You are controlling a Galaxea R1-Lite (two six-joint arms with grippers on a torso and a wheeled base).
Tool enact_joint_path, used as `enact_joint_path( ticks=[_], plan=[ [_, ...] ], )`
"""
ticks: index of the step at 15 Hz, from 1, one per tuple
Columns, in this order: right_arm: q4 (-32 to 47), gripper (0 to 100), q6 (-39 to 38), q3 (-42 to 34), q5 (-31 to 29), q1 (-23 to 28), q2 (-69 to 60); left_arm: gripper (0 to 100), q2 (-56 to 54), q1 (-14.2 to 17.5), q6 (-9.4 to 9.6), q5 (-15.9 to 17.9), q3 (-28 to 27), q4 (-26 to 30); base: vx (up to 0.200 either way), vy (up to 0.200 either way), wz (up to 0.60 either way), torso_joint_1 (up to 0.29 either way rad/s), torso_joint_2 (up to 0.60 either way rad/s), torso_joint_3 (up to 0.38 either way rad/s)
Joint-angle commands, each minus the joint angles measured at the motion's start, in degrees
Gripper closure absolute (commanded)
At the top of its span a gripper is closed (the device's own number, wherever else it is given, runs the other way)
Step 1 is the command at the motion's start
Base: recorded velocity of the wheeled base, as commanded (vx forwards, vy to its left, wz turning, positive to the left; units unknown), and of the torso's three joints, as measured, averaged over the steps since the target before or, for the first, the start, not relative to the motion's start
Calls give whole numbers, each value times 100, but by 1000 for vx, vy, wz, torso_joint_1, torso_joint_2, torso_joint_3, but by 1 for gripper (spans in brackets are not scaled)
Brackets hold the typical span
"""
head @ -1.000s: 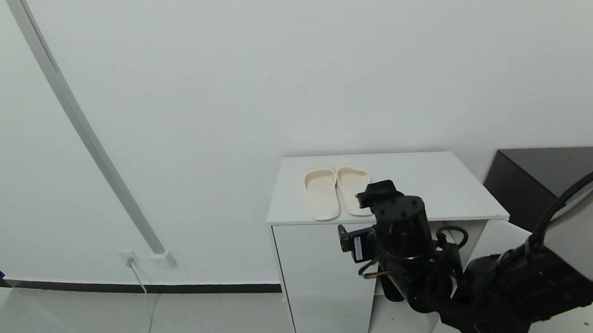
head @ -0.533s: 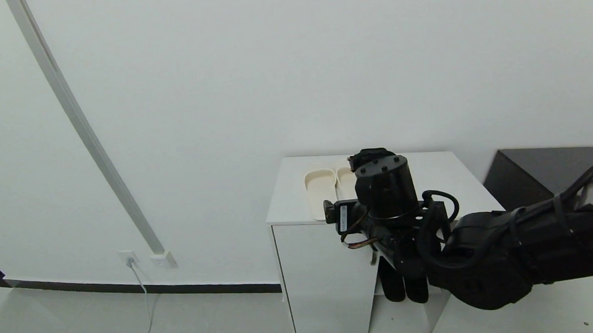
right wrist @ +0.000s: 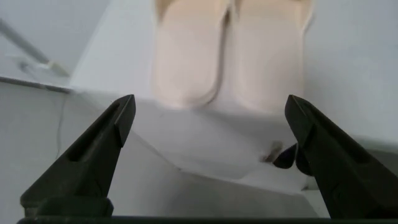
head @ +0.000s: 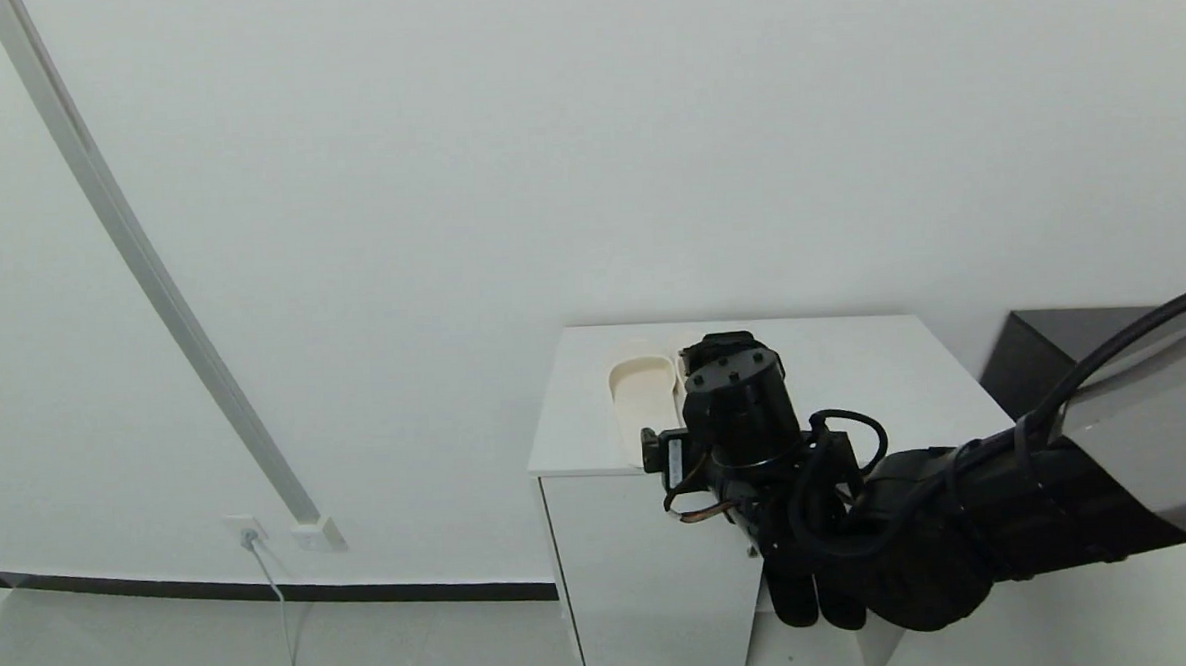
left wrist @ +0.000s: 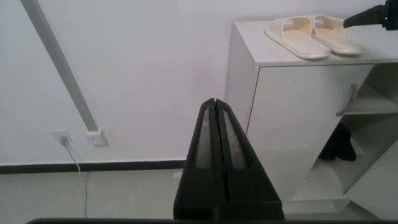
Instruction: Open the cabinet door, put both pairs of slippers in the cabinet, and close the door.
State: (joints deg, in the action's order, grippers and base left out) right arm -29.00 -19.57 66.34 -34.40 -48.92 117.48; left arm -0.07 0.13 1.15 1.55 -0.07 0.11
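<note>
White wall, white cabinet, door open. Cream slippers on top; right tool spread apart, lined up w/ pair for pickup. Left tool together, idle. Black pair on shelf inside.

From the head: looks forward and down from well back, with the white cabinet at 5 o'clock in frame, against the wall. From the left wrist: sits low and farther off, faces the cabinet's front past the left gripper, fingers pressed together. From the right wrist: hangs close above the cabinet top, peers steeply down between the wide-spread fingers of the right gripper. Shared by all three: the cream slippers on the cabinet top.
</note>
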Motion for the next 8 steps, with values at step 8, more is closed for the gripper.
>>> enact_joint_path(
  ticks=[8],
  plan=[
    [-440,0,23,2,4,32,671,100,7,4,0,-5,-1,-2,150,0,0,4,5,2]
  ],
)
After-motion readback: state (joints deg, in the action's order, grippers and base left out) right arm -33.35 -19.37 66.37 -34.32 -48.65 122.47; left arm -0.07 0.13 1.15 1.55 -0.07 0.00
